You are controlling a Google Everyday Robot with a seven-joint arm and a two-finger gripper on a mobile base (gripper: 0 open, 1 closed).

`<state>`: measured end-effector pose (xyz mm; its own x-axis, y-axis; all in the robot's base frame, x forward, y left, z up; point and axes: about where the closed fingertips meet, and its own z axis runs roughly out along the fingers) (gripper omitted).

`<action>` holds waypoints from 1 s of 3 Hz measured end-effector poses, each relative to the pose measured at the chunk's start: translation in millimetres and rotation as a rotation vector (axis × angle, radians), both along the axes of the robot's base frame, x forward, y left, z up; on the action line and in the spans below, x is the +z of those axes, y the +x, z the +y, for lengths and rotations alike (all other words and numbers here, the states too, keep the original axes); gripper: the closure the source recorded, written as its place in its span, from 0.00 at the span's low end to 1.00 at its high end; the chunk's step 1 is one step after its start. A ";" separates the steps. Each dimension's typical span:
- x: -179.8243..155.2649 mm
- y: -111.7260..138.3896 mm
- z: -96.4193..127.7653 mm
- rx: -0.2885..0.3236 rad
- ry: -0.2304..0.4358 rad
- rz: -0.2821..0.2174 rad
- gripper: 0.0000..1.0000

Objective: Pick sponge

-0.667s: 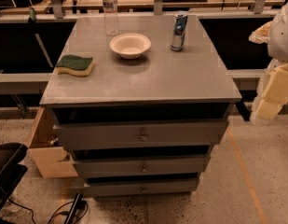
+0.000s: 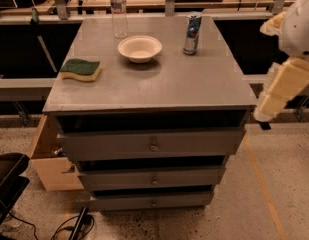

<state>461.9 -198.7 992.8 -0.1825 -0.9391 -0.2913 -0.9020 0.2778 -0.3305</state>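
Note:
The sponge (image 2: 81,69), dark green top over yellow foam, lies flat near the left edge of the grey cabinet top (image 2: 159,84). My gripper (image 2: 276,91), with pale-yellow blocky fingers, hangs at the right edge of the view, beside the cabinet's right edge and above the level of its top, far from the sponge. Nothing is seen in it.
A white bowl (image 2: 140,48), a clear water bottle (image 2: 118,11) and a blue-silver can (image 2: 192,33) stand at the back of the top. Three drawers (image 2: 153,146) face me. A cardboard box (image 2: 49,159) sits at the lower left, with cables on the floor.
The gripper has shifted a little; it stays at the right edge, the sponge has not moved.

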 end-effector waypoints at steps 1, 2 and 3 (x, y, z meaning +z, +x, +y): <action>13.1 47.3 25.0 0.022 0.191 -0.120 0.00; 20.9 104.5 58.9 0.062 0.454 -0.227 0.00; 25.8 143.6 93.5 0.087 0.717 -0.311 0.00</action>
<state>605.5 -105.2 1018.6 0.0722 -0.5099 -0.8572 -0.8257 0.4515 -0.3381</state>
